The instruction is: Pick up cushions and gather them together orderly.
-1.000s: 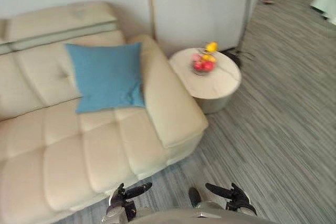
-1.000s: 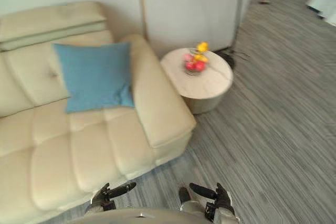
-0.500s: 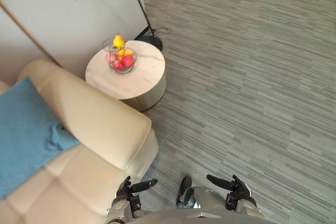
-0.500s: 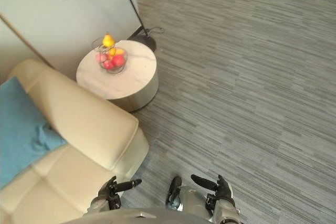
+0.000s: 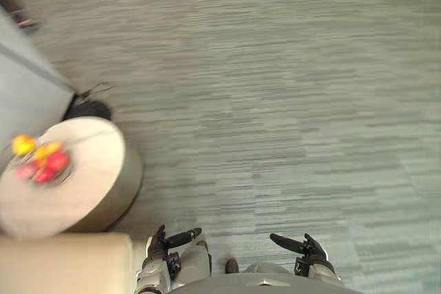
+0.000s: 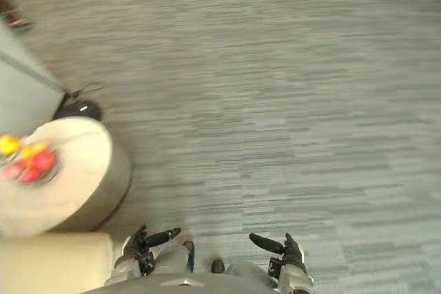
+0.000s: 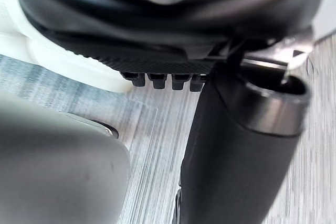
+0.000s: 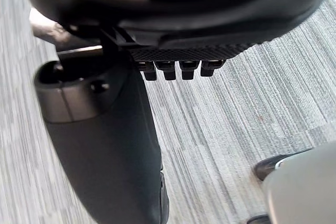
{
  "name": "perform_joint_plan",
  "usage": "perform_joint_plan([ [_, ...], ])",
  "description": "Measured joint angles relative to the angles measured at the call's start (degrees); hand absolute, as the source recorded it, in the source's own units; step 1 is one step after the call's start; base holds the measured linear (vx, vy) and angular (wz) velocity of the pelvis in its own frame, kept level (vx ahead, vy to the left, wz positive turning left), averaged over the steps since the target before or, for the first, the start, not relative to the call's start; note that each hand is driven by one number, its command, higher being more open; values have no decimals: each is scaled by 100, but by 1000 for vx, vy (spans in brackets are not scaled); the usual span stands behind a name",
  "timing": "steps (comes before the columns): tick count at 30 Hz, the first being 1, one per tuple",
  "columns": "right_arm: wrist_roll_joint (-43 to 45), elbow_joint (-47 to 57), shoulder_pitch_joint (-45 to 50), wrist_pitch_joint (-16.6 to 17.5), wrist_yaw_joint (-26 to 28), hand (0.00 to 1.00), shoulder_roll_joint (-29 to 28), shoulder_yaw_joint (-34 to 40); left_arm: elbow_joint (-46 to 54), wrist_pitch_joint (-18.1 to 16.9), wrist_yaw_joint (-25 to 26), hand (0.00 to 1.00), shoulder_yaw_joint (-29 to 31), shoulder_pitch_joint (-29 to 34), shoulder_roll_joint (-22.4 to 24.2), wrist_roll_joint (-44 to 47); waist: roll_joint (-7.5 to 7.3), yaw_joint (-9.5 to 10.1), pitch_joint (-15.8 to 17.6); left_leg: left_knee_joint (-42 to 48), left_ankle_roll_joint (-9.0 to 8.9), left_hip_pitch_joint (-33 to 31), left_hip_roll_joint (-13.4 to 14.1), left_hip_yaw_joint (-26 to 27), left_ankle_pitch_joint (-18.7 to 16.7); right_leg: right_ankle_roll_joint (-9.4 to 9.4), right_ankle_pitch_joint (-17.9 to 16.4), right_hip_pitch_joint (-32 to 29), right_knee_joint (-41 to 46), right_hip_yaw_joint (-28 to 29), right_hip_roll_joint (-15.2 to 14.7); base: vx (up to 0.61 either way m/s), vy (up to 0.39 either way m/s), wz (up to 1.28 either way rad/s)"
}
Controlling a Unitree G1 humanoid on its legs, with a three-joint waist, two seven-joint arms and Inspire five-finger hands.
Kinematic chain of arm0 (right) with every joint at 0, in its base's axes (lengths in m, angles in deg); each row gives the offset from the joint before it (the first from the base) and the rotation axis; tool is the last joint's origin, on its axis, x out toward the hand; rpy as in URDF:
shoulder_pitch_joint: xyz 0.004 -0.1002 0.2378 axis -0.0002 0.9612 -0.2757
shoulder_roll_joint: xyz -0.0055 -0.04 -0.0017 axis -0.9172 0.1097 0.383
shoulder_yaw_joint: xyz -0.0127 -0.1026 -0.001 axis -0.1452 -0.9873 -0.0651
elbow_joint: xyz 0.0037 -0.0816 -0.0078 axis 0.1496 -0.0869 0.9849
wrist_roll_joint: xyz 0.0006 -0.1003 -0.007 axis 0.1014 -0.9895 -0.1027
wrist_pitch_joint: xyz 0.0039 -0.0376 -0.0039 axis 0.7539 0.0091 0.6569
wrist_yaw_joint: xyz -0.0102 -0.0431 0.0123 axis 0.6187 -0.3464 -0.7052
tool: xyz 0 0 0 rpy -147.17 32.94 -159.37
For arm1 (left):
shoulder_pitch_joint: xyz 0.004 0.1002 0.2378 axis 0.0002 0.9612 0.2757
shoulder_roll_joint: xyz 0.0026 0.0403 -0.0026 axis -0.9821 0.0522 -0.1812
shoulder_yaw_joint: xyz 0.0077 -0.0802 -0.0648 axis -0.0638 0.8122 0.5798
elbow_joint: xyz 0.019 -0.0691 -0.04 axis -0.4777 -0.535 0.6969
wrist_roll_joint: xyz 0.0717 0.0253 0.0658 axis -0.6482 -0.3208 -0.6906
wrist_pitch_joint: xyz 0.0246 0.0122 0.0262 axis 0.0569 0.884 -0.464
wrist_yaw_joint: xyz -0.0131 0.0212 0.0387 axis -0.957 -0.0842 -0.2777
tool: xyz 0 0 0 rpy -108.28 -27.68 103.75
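Below, left robot hand point(image 5: 160, 246) near sofa point(image 5: 62, 264), right robot hand point(image 5: 310, 250) (both splayed, empty).

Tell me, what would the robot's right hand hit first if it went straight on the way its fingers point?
Most likely the grey carpet: past the right hand's straight fingers, its wrist view shows bare floor, though how far off is unclear.

The right hand point(image 8: 173, 19) hangs empty above a grey carpeted floor point(image 8: 236, 108) with fine streaks, its dark palm spanning the near edge of the view. Its thumb point(image 8: 105, 145) juts out thick and straight beside a row of short fingertips point(image 8: 188, 70). These are relaxed and touch nothing, with only bare carpet showing past them.
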Motion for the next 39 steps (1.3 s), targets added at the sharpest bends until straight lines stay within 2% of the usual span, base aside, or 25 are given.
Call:
perform_joint_plan([
  [1,0,8,26,-1,0,100,-39,23,-3,0,2,100,0,3,-18,-18,-47,5,-33,-122,112,12,-45,23,217,55,-31,32,10,127,-1,319,96,-124],
  [2,-1,9,55,-14,0,100,-116,36,-28,6,9,100,6,13,-79,-18,-155,31,-108,-307,91,144,-50,114,354,222,-132,32,123,352,-8,310,70,-97],
  [3,-9,16,73,-6,27,100,-115,81,-79,11,10,100,-7,-4,-111,-20,-186,13,-144,-457,115,306,8,236,374,523,-270,-106,442,428,5,395,81,-113],
  [4,-9,25,65,3,84,100,-105,146,-117,32,7,100,-34,-56,-117,-23,-170,12,-146,-505,118,454,52,338,372,532,-516,-376,1015,179,-86,365,86,-110],
  [6,-7,132,61,7,134,100,-40,255,-315,89,21,100,-35,-180,-35,-21,76,43,-122,-487,147,721,242,349,346,577,-744,-640,1343,-74,-377,378,91,-111],
  [7,-5,236,63,16,138,100,-19,251,-342,104,19,100,-36,-191,17,-20,180,41,-101,-437,132,831,346,465,336,661,-692,-729,1059,-287,-607,268,6,-102],
  [8,-4,312,89,38,142,100,-38,248,-342,115,11,100,-61,-182,17,-18,194,39,-103,-293,76,891,396,738,299,968,-374,-745,311,-740,-1013,190,-55,-89],
  [9,-3,308,105,55,141,100,-63,248,-329,112,11,100,-113,-179,-19,-18,125,51,-139,-186,14,906,386,927,240,1022,87,-797,-34,-1077,-1277,243,-141,-70],
  [11,3,250,105,28,164,100,115,263,-364,98,5,100,-266,-221,83,-13,389,-6,-338,-347,-18,1011,637,1115,155,982,153,-1000,215,-1989,-1188,292,-192,-42],
  [12,3,208,96,25,159,100,183,263,-366,71,9,100,-304,-232,151,-12,442,4,-351,-545,-47,1139,669,1191,173,980,144,-1058,286,-2337,-1194,284,-194,-52],
  [13,-3,-7,-14,25,146,100,271,263,-396,76,14,100,-448,-232,207,-4,503,29,-342,-797,-232,1350,697,1373,289,952,132,-1073,420,-2984,-1225,193,-172,-56],
  [14,-5,-125,-34,29,142,100,276,258,-435,127,-23,100,-564,-270,175,8,438,17,-323,-729,-325,1418,623,1397,441,725,100,-961,396,-3143,-1273,231,-211,-43],
  [15,-5,-155,-35,32,138,100,256,260,-433,134,-30,100,-647,-292,133,8,366,5,-275,-525,-302,1408,589,1382,504,628,65,-833,312,-3071,-1305,147,-148,-16],
  [16,-4,-234,-64,29,131,100,229,259,-425,125,-53,100,-666,-326,76,16,195,-5,-171,-204,-274,1304,529,1356,371,513,-1,-625,198,-2929,-1379,106,-128,-11],
  [17,-2,-297,-79,26,123,100,205,259,-415,98,-53,100,-671,-326,58,15,142,7,-149,-218,-303,1303,445,1279,113,440,-46,-518,143,-2835,-1407,136,-135,-34],
  [18,8,-484,-123,30,95,100,252,276,-321,70,-56,100,-664,-340,71,15,196,3,-50,141,-386,1074,468,1119,-295,348,-104,-237,97,-2752,-1356,131,-108,-36],
  [22,147,-366,-108,35,43,100,245,396,-90,76,-97,100,-601,-318,79,14,337,25,168,2042,-235,311,936,1114,-507,206,-275,326,178,-2461,-1102,136,-4,-40],
  [24,217,-270,-120,57,41,100,203,394,-50,74,-94,100,-602,-312,71,14,318,38,190,2075,-234,21,942,1077,-508,249,-336,385,263,-2223,-1128,142,65,-75],
  [26,228,-176,-122,74,39,100,145,392,-14,73,-105,100,-611,-329,38,14,265,62,223,1581,-203,-144,834,1029,-477,445,-487,440,254,-2061,-1261,122,69,-70],
  [28,230,-103,-81,65,38,100,148,382,-20,73,-109,100,-616,-350,66,14,289,65,235,561,-171,-258,571,555,-297,662,-790,523,178,-1801,-1412,217,195,-65],
  [29,230,-106,-50,47,35,100,177,380,-40,77,-112,100,-605,-350,89,16,328,102,215,239,-275,-159,431,410,418,793,-886,519,176,-1621,-1482,263,262,-60],
  [32,228,-125,33,13,-7,100,96,255,-44,68,-102,100,-605,-370,-15,39,78,130,94,93,-262,-57,148,583,181,1004,-776,501,-104,-1324,-1725,238,225,-35],
  [35,207,-125,69,3,-13,100,61,251,-52,77,-108,100,-499,-314,-22,33,33,155,7,298,-79,125,132,907,-72,1075,-771,550,-21,-1107,-1903,269,159,-60],
  [37,194,-39,18,6,72,100,55,218,-62,112,-100,100,-381,-181,-2,28,76,242,-26,98,58,668,104,1261,-155,1395,-779,15,1345,-984,-2049,311,148,-134],
  [39,193,177,-8,12,135,100,58,154,-106,136,-80,100,-439,-132,-6,18,126,223,-11,-272,168,1279,32,1441,-219,1768,-602,-1022,3468,-1221,-2293,282,125,-114],
])
